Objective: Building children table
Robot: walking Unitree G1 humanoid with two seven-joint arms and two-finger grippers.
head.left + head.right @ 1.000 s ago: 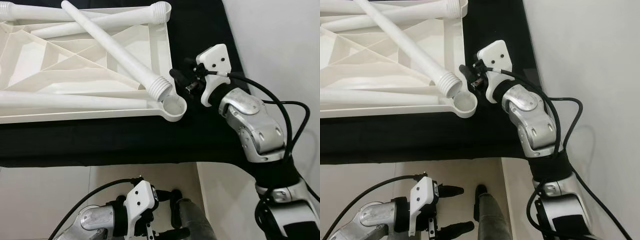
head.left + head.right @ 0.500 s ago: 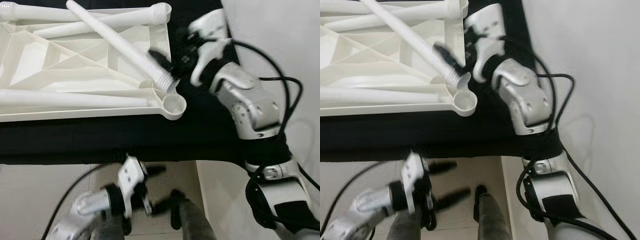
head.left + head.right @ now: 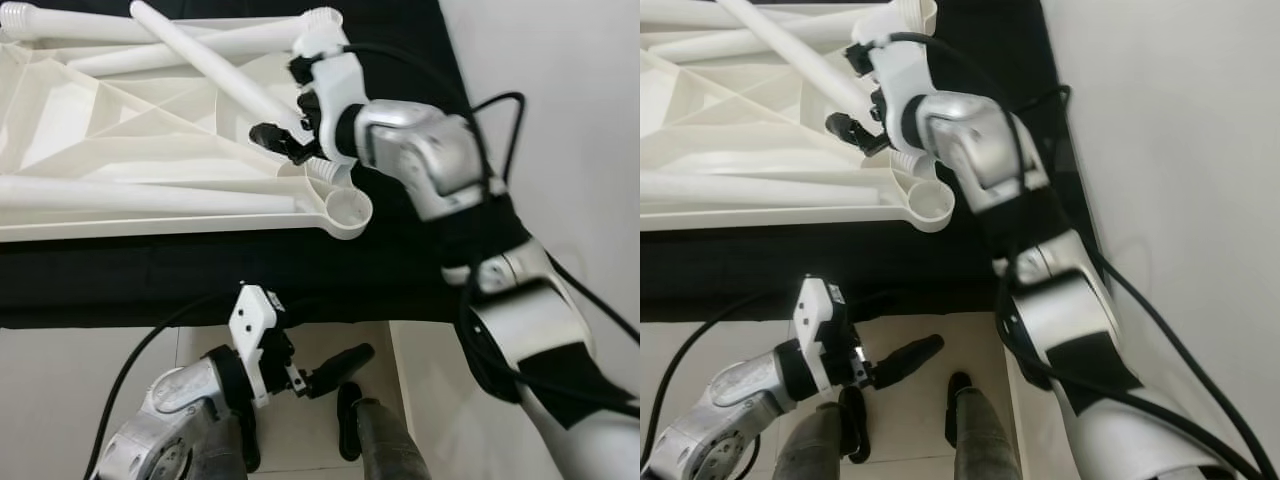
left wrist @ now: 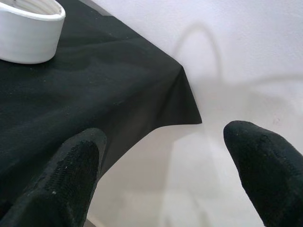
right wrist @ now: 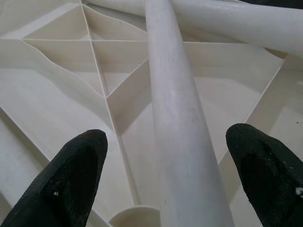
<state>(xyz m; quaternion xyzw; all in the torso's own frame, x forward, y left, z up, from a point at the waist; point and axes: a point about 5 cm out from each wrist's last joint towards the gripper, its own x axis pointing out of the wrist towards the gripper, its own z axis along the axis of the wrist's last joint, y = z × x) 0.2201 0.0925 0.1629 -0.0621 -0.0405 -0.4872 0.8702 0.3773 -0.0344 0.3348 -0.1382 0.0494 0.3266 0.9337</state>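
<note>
A white ribbed tabletop (image 3: 120,140) lies upside down on a black-draped table (image 3: 200,280). A round socket (image 3: 347,210) sits at its near right corner. A white leg (image 3: 210,65) lies slantwise across the ribs, with its threaded end (image 3: 325,172) beside that socket. My right gripper (image 3: 285,140) hangs open over this leg (image 5: 175,94) close to the threaded end, one finger on each side and apart from it. My left gripper (image 3: 315,378) is low, below the table's front edge, open and holding nothing. In its wrist view the socket corner (image 4: 26,28) rests on the cloth.
Other white legs lie on the tabletop: one along the far side (image 3: 220,40), one along the near rim (image 3: 130,198). A white wall (image 3: 560,100) stands close on the right. Pale floor (image 3: 80,380) lies below, with a person's feet at the bottom of the picture.
My right arm has swung left from beside the table's corner to over the slanting leg. The left gripper has risen and turned towards the table's front edge.
</note>
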